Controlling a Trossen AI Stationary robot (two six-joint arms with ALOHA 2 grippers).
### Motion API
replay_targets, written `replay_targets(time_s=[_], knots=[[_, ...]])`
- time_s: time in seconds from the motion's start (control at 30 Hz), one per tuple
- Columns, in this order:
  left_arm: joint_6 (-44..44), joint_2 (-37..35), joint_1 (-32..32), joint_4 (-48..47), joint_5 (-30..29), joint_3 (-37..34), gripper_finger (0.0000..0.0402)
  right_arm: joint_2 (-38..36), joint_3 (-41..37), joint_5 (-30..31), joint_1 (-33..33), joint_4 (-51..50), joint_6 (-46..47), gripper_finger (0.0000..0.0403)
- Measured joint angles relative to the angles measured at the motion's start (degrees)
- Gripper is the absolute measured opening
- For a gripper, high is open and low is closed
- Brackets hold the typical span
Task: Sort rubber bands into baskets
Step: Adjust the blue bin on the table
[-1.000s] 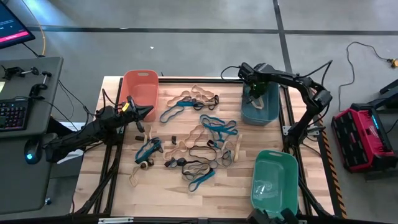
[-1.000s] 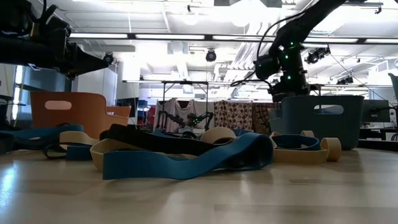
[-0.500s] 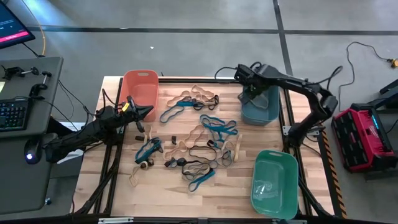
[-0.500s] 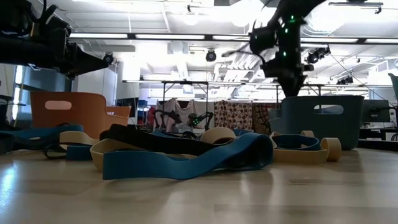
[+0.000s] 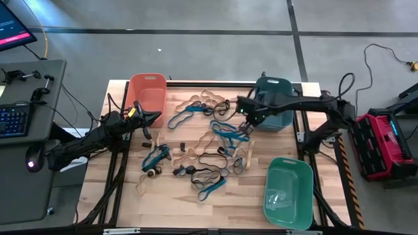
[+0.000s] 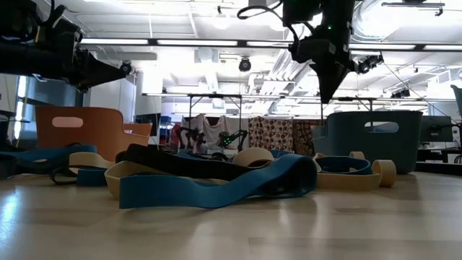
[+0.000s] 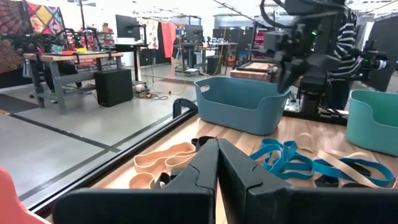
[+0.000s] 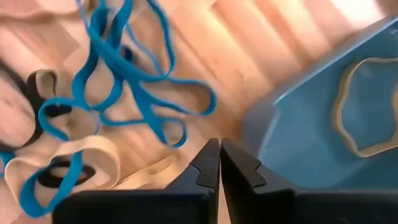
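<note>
Many tan, blue and black rubber bands (image 5: 208, 140) lie loose on the wooden table's middle; a blue tangle (image 8: 134, 93) lies just under my right gripper. The orange basket (image 5: 145, 94) stands far left, the dark teal basket (image 5: 274, 103) far right, the green basket (image 5: 290, 189) near right. A tan band (image 8: 367, 106) lies inside the teal basket. My right gripper (image 5: 245, 125) hangs shut and empty above the bands, left of the teal basket, pointing down (image 6: 328, 83). My left gripper (image 5: 154, 118) is shut and empty beside the orange basket, above the table.
A black metal rail runs along the table's far edge (image 5: 196, 83). A desk with a keyboard (image 5: 16, 121) stands left of the table, and a red case (image 5: 382, 143) lies on the floor to the right. Bare wood shows along the near edge (image 5: 170, 209).
My right gripper has risen out of the dark teal basket and swung toward the table's left and near side; it now hangs over the blue bands in the middle. My left arm has kept still. The bands on the table have not moved.
</note>
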Motion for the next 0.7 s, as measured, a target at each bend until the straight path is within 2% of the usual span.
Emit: replay_targets(time_s=[0.33,0.57,0.7], knots=[[-0.1,0.0,0.0,0.0,0.1,0.0,0.0000,2.3,0.0,1.8,1.2,-7.4,4.3,0.0000],[-1.6,0.0,0.0,0.0,7.1,0.0,0.0000,2.3,-3.7,2.0,0.1,-7.9,4.6,0.0000],[-2.0,0.0,0.0,0.0,7.3,0.0,0.0000,2.3,-5.8,4.1,-0.1,-8.8,5.1,0.0000]])
